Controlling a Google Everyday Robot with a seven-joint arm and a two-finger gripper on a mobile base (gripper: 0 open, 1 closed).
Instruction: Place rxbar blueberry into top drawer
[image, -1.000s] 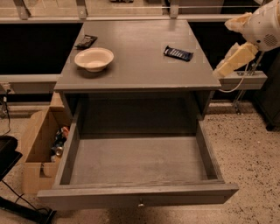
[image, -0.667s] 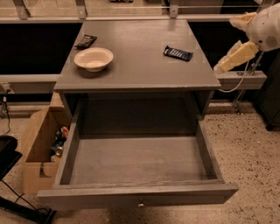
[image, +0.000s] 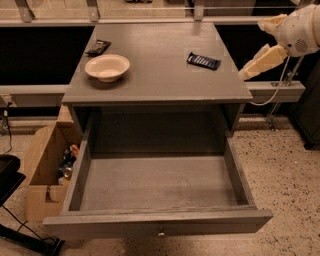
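The rxbar blueberry, a dark navy wrapper with pale lettering, lies flat on the right part of the grey tabletop. The top drawer is pulled fully out below the tabletop. Its inside is empty, and a small metal knob sits on the front panel. My gripper hangs in the air off the table's right edge, to the right of the bar and apart from it. Its beige fingers are spread, and it holds nothing.
A cream bowl sits on the left of the tabletop, with a black-brown wrapper behind it. An open cardboard box with cans stands on the floor to the left of the drawer. A black object is at the far left. A shelf rail runs along the back.
My gripper has shifted slightly left, closer to the table's right edge. The bar, bowl and drawer have not moved.
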